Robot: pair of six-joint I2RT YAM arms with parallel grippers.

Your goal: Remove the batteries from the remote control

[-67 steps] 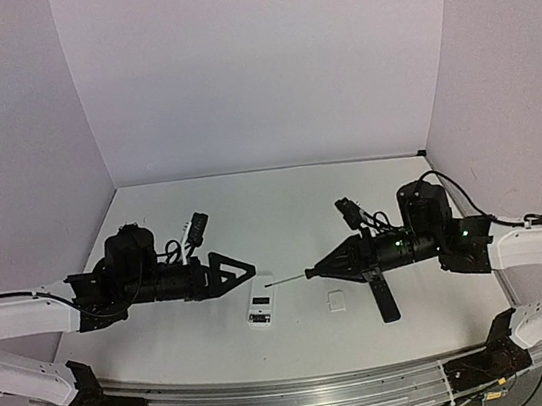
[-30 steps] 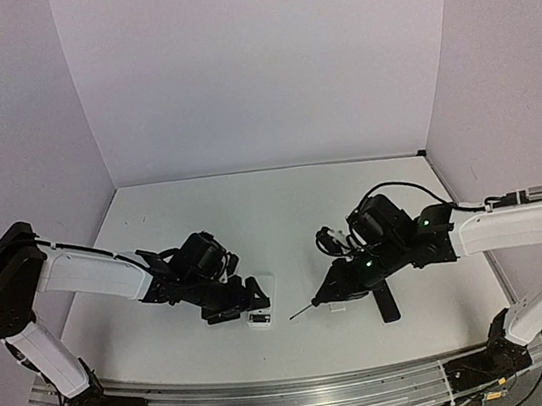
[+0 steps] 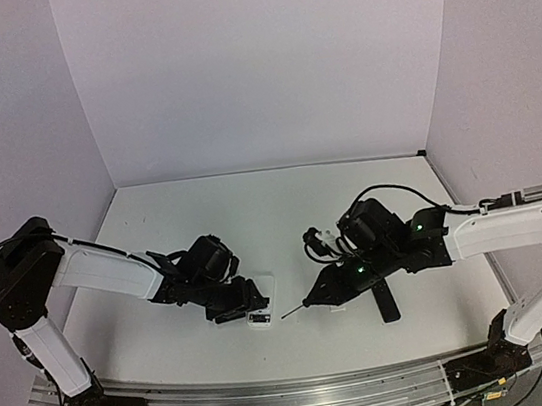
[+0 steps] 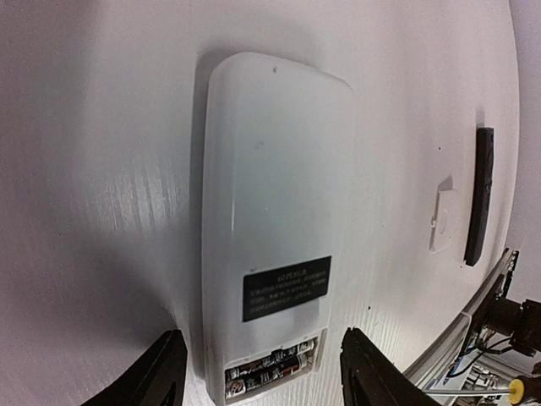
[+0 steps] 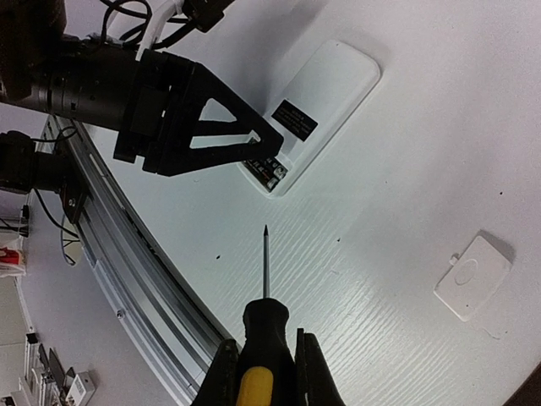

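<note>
Two tools share the work. The right tool (image 5: 264,372) is pressed together on the handle of the screwdriver (image 5: 265,317), and the thin shaft points to the open end of the remote control (image 4: 270,211), with the tip not yet near it. The left tool (image 4: 266,372) is spread, one finger at each side of that same end. Whether the fingers touch the edges, I cannot tell.

The white cover (image 5: 472,276) is already off and lies apart on the bench (image 4: 101,169), beside a slim black bar (image 4: 482,194). The batteries (image 4: 270,370) sit in the uncovered compartment, so I judge the step in hand is prying them out. The next move calls for bringing the tip under one battery end and levering gently, while the left tool steadies the remote.

The remote lies face down, its long axis running away from the near edge and its compartment end toward the arms. The batteries lie across its width, side by side. Probably there are two, but the view is too small to count surely.
</note>
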